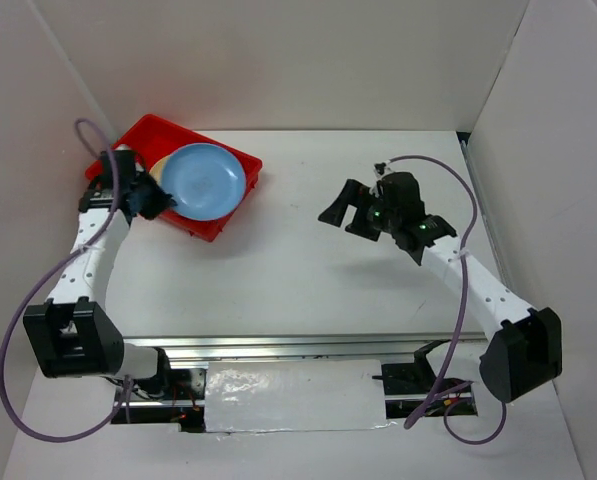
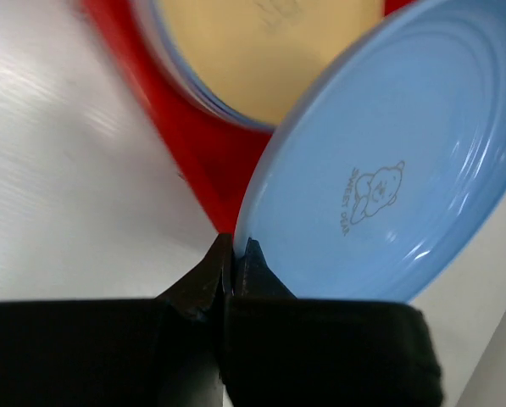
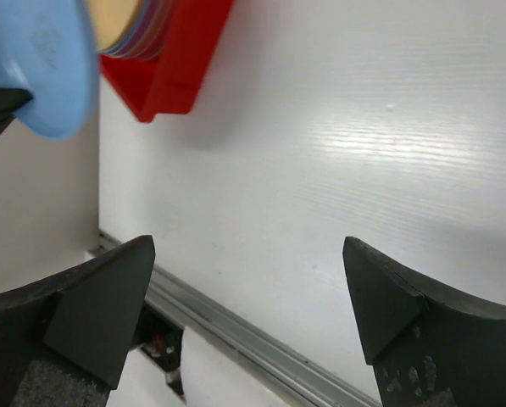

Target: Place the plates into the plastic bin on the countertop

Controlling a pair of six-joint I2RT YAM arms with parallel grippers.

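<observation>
From overhead, I see a flat white countertop [image 1: 308, 270] enclosed by plain white walls [image 1: 278, 60] at the back and both sides. A metal rail [image 1: 308, 345] runs along its near edge. The red bin [image 1: 216, 228] sits at the far left, turned at an angle to the table edges. The left gripper [image 1: 166, 205] reaches to the bin's near side and is pinched onto the rim of a blue plate [image 1: 206, 180]. The plate overlaps the bin's right half. The right gripper [image 1: 346, 212] hangs over bare tabletop at centre right, well apart from the bin, its jaws spread wide and holding nothing.

In the left wrist view, the two black fingertips [image 2: 210, 275] meet tightly on the blue plate's edge. The plate is tilted, its hollow side with a small printed bear facing the camera. Behind it, a yellow plate [image 2: 269, 51] lies flat inside the bin, with a bluish rim just under it. White tabletop shows to the left.

In the right wrist view, the fingers stand far apart over glossy, faintly grained tabletop. At upper left I see the bin's corner, a stack of plates [image 3: 142, 30] inside it, and the blue plate blurred beside them.
</observation>
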